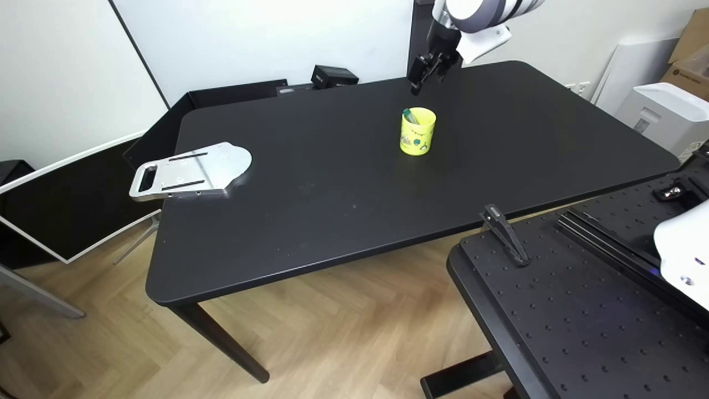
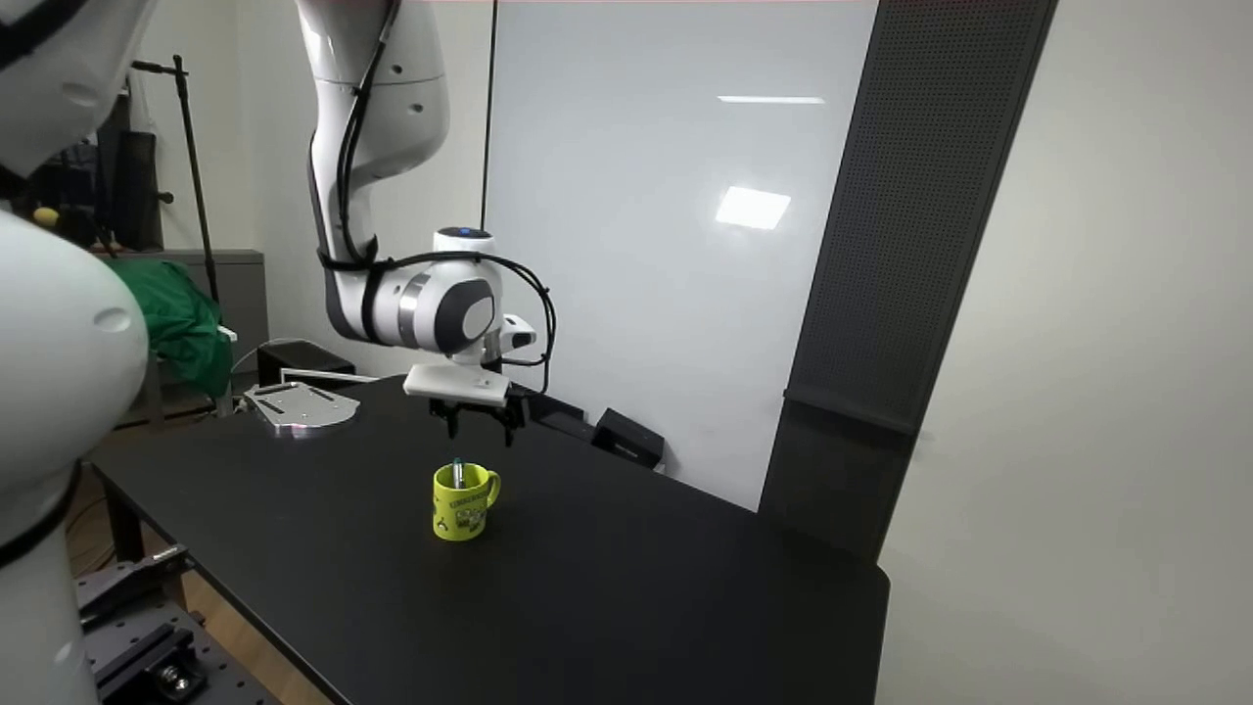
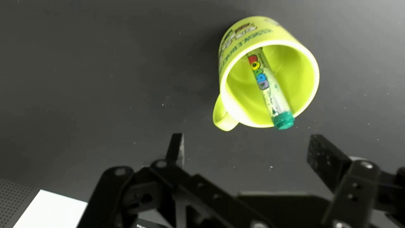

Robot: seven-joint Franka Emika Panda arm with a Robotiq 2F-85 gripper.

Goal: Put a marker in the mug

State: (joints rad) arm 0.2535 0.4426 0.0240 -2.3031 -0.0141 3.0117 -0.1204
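Mug (image 1: pixel 416 132) partly hides the marker (image 1: pixel 410 116) in both exterior views. My gripper (image 3: pixel 246 139) stands spread; bare table (image 1: pixel 310 205) surrounds the mug.

Black table (image 1: pixel 310 216) beneath yellow mug (image 1: pixel 416 134), silver plate (image 1: pixel 193 168).

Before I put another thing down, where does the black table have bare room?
The black table is bare between the silver plate and the yellow mug, and from the mug to the end opposite the plate. It is crowded at the mug: the marker leans inside, the open gripper hangs nearby.
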